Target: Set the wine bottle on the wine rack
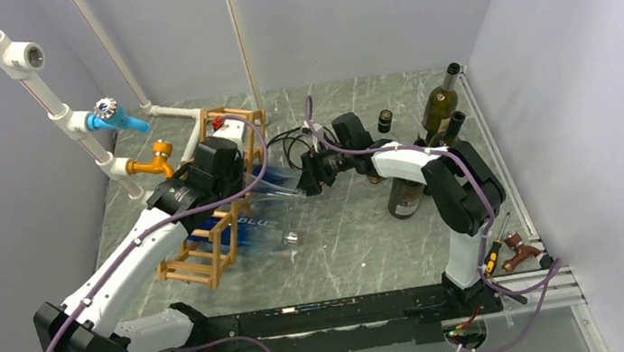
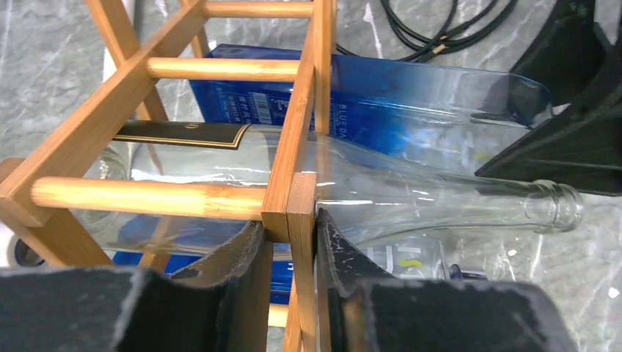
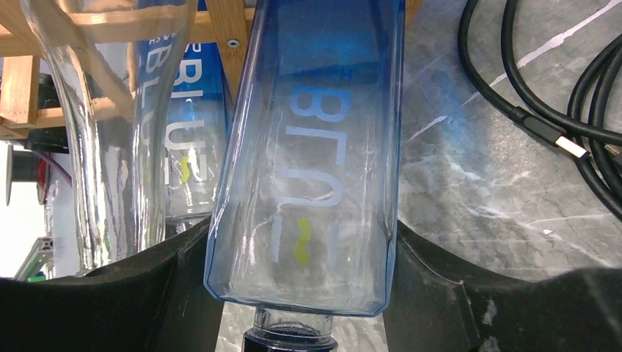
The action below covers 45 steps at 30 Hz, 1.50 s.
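The wine rack [image 1: 220, 208], an orange-brown stick lattice, stands left of centre. My left gripper [image 1: 231, 187] is shut on one of the rack's upright posts [image 2: 301, 220], one finger on each side. My right gripper [image 1: 306, 177] is shut on the shoulder end of a blue square bottle [image 3: 323, 147], whose body reaches left into the rack [image 3: 227, 29]. The bottle's neck [image 3: 293, 334] points back between my right fingers [image 3: 440, 286]. A clear bottle with a black label [image 2: 411, 198] lies in a rack cell. A second blue bottle [image 1: 252, 231] lies lower in the rack.
Several dark wine bottles [image 1: 439, 105] stand at the back right, one [image 1: 405, 193] beside the right arm. Black cables [image 1: 286, 147] lie behind the grippers. White pipes with a blue valve [image 1: 114, 120] and a yellow valve [image 1: 156, 160] run along the left. A screwdriver [image 1: 492, 254] lies at the right.
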### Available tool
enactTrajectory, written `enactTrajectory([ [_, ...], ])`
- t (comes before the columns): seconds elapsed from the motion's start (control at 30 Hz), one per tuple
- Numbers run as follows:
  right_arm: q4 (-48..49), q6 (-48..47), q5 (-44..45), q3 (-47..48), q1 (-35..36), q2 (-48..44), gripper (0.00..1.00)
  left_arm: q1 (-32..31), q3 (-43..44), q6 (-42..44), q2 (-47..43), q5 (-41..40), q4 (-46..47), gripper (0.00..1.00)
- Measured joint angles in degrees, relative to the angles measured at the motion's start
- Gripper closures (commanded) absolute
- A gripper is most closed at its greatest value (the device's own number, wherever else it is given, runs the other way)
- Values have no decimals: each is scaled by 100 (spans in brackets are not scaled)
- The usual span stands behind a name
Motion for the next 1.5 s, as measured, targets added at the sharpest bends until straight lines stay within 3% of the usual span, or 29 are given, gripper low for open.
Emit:
enactTrajectory([
  [0.03, 4, 2, -2, -7, 0, 0, 100, 28, -4, 66, 15, 31, 0, 100],
  [0.3, 131, 15, 66, -203, -11, -92, 100, 105, -7, 350, -70, 494, 13, 100],
  [0.43, -160, -68, 133, -282, 2, -291, 74, 162, -238, 551, -404, 863, 46, 100],
  [0.53, -514, -164, 240, -282, 103, -483, 61, 219, -291, 538, -619, 1097, -166, 100],
  [0.77, -1115, -262, 973, -254, 584, -640, 49, 321, -275, 380, -785, 1425, -485, 100],
  [0.97, -942, -227, 1270, -518, 798, -752, 41, 341, -472, 485, -1032, 1547, -398, 100],
  [1.07, -791, -256, 1266, -675, 798, -761, 26, 341, -472, 584, -1045, 1602, -433, 100],
  [1.23, -688, -564, 1333, -730, 881, -817, 13, 339, -422, 697, -1045, 1810, -533, 100],
  [1.3, -643, -715, 1379, -719, 929, -852, 1, 334, -413, 748, -1054, 1969, -575, 100],
  [1.5, -721, -1038, 1580, -706, 960, -957, 0, 299, -387, 732, -1040, 2046, -634, 100],
])
